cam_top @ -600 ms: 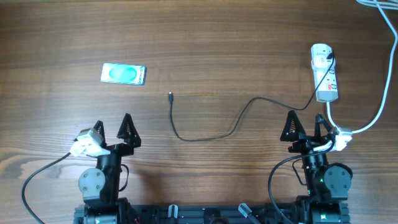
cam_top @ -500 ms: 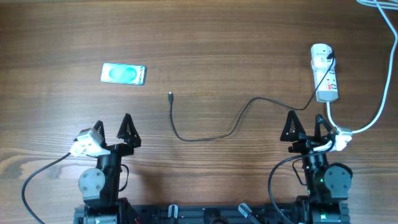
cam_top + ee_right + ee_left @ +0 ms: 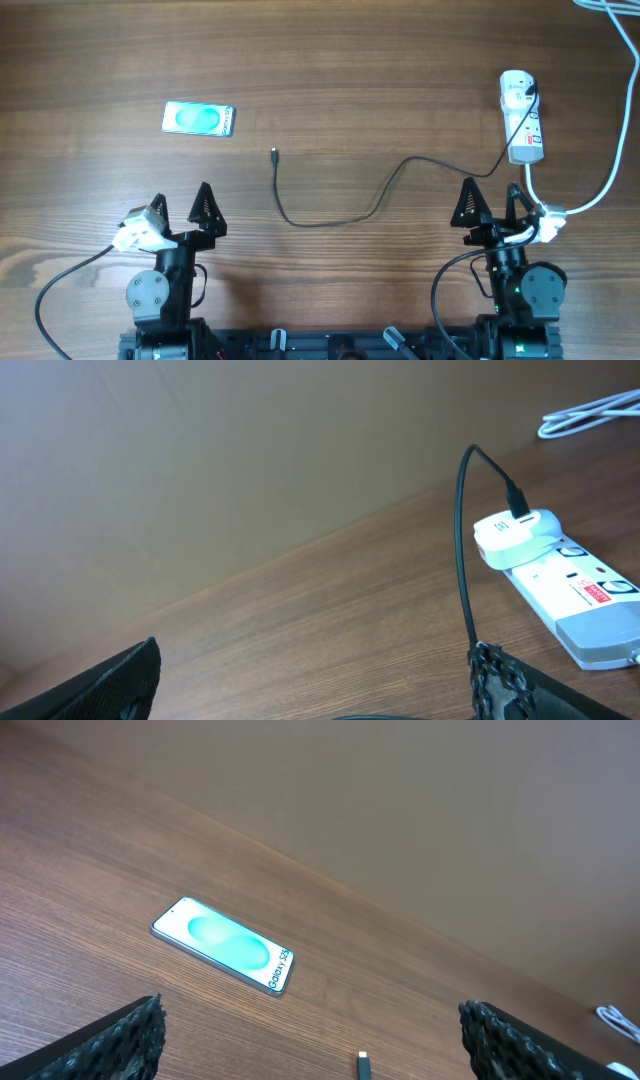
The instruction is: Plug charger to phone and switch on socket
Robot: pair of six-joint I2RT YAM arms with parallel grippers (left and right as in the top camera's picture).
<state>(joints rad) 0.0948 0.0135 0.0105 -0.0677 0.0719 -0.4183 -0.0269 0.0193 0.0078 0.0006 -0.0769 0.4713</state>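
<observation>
Phone (image 3: 198, 119) left, socket (image 3: 522, 118) right, both arms at the near edge

The phone lies flat on the left part of the table (image 3: 350, 60), screen lit teal, long side running left to right, with bare wood on every side of it. Nearer the base, the left gripper (image 3: 181, 197) hangs over the wood with its jaws spread wide and nothing between them; the phone sits well ahead of it.

Toward the middle, the tip (image 3: 274, 153) of the charger (image 3: 330, 215) rests on the wood, well apart from the phone. From there the cable drops toward the near edge, curls right, then rises across open wood to the far end of the socket, where it is plugged in.

The right gripper (image 3: 490, 190) is likewise spread and holds nothing. The socket lies just ahead of it and slightly right, close to the table's right edge. A white lead (image 3: 600, 190) leaves the socket's near end, passes beside the right gripper and loops up along the right edge.
</observation>
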